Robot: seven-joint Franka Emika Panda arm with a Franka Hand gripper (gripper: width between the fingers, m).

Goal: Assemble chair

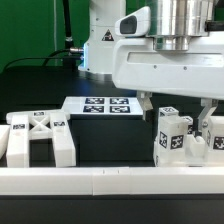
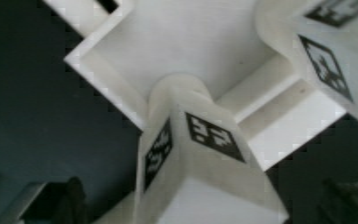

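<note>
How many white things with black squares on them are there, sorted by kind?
X-ribbed panel: 1
Upright blocks: 3, as far as the exterior view shows
Marker board: 1
Total: 5

The X-ribbed panel (image 1: 38, 135) lies at the exterior view's left, the tagged blocks (image 1: 172, 135) at its right. The marker board (image 1: 100, 105) lies between them, farther back. The border rail (image 1: 100, 182) runs nearest.
</note>
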